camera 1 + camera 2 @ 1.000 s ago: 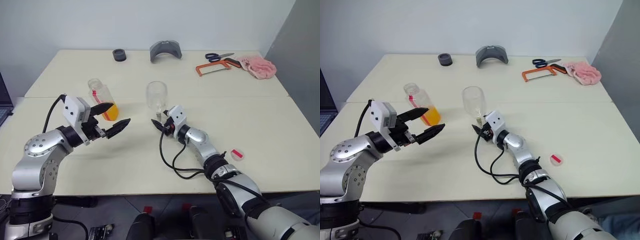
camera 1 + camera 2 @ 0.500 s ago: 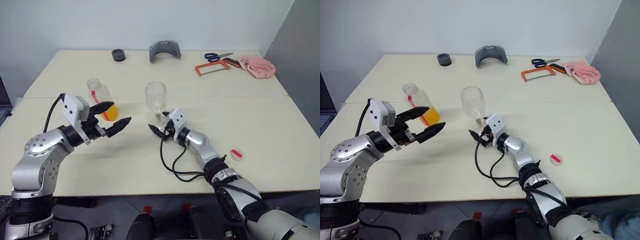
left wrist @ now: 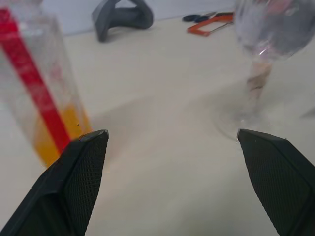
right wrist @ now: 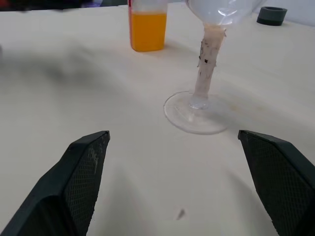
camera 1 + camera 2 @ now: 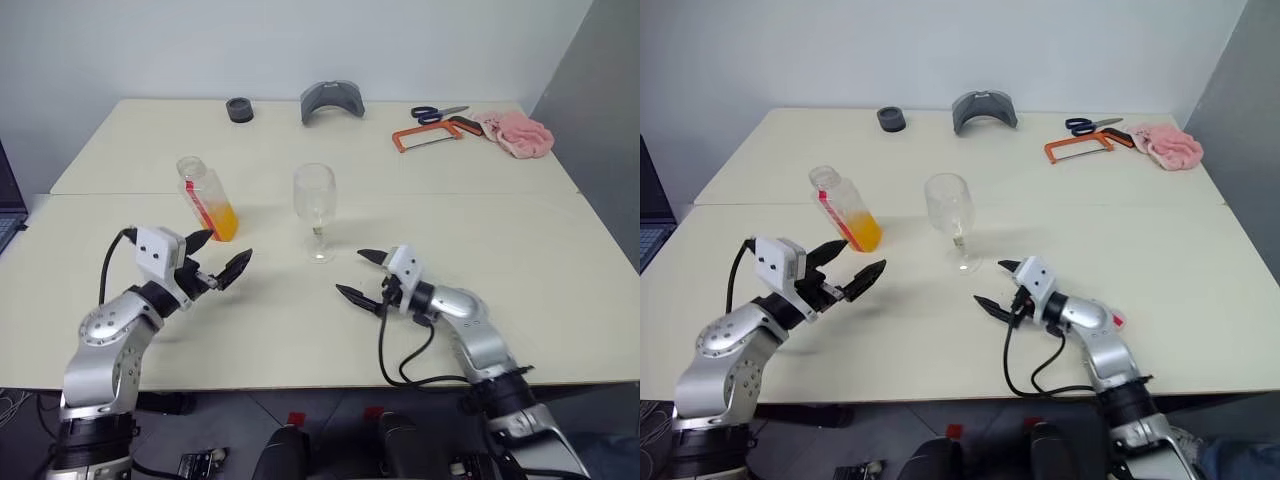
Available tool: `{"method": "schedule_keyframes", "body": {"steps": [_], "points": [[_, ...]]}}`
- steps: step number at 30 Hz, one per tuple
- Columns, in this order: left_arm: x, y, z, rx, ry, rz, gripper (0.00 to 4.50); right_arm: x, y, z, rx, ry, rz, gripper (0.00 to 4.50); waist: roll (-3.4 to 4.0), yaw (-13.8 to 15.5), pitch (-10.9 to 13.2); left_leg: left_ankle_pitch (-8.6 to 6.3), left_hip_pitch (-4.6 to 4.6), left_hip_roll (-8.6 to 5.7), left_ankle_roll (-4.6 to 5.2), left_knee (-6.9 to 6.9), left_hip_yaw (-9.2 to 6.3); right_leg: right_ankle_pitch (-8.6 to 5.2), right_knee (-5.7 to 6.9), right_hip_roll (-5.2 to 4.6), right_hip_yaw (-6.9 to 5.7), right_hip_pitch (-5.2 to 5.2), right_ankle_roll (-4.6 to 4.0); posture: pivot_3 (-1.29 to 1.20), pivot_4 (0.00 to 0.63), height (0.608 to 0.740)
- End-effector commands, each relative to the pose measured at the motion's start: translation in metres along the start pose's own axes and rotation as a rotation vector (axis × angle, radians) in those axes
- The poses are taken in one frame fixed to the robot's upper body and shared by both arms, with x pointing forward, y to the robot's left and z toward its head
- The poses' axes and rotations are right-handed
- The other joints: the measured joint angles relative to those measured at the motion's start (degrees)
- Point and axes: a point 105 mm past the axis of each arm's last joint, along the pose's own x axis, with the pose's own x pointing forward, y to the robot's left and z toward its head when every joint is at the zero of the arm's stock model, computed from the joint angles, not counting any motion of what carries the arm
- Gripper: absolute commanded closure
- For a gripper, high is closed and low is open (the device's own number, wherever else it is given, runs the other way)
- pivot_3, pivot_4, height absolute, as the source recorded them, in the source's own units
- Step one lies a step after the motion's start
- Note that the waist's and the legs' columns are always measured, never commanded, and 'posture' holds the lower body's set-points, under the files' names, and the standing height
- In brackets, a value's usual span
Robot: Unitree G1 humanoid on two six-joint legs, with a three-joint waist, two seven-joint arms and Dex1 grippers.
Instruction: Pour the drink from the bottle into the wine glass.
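Observation:
The bottle stands uncapped on the table's left half, with the orange drink filling its lowest part and a red strip down its side. The wine glass stands upright on its foot at the table's middle, and I cannot tell whether it holds any liquid. My left gripper hovers open just in front of the bottle, touching nothing. My right gripper is open in front and to the right of the glass, apart from its foot. The left wrist view shows the bottle and the glass beyond the open fingers.
Along the far edge lie a black ring, a grey curved piece, scissors, an orange hacksaw and a pink cloth. A seam runs across the table behind the glass. Bare table lies between my grippers.
My right gripper has drawn back from the glass's stem toward the front right, its fingers spreading a little. My left gripper has sunk lower in front of the bottle. The glass stands on its own.

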Motion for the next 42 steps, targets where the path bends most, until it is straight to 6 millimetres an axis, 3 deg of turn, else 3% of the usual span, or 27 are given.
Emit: {"method": "schedule_keyframes", "body": {"steps": [1, 9, 18, 28, 42], "points": [[-0.004, 0.02, 0.008, 0.043, -0.063, 0.123, 0.0, -0.009, 0.01, 0.038, -0.023, -0.085, 0.035, 0.04, -0.02, 0.3, -0.01, 0.0, 0.01, 0.01, 0.0, 0.01, -0.01, 0.0, 0.0, 0.0, -0.01, 0.02, 0.0, 0.0, 0.15, 0.74], [0.008, 0.036, 0.017, 0.036, -0.099, 0.164, 0.0, -0.023, 0.031, 0.067, -0.017, -0.102, 0.113, 0.04, -0.07, 1.2, -0.04, 0.0, -0.01, -0.08, 0.0, 0.05, -0.06, 0.0, -0.03, -0.02, -0.08, 0.08, 0.01, 0.0, 0.15, 0.74], [0.02, 0.048, 0.028, 0.047, -0.104, 0.179, 0.0, -0.019, 0.032, 0.081, -0.094, -0.106, 0.113, 0.04, -0.09, 1.21, -0.04, 0.0, -0.01, -0.14, -0.01, 0.05, -0.04, 0.0, -0.05, 0.01, -0.09, 0.08, 0.01, 0.0, 0.15, 0.74], [0.037, 0.057, 0.037, 0.04, -0.115, 0.164, 0.0, -0.015, 0.036, 0.094, -0.147, -0.128, 0.143, 0.04, -0.1, 1.26, -0.04, 0.01, -0.02, -0.16, -0.01, 0.05, -0.06, 0.0, -0.05, 0.02, -0.12, 0.08, 0.01, 0.0, 0.15, 0.74], [0.069, 0.061, 0.045, 0.022, -0.131, 0.146, 0.0, -0.012, 0.037, 0.095, -0.165, -0.135, 0.155, 0.04, -0.13, 1.28, -0.06, 0.01, -0.04, -0.21, -0.01, 0.06, -0.07, 0.0, -0.04, 0.02, -0.14, 0.06, 0.01, 0.0, 0.15, 0.74]]}}
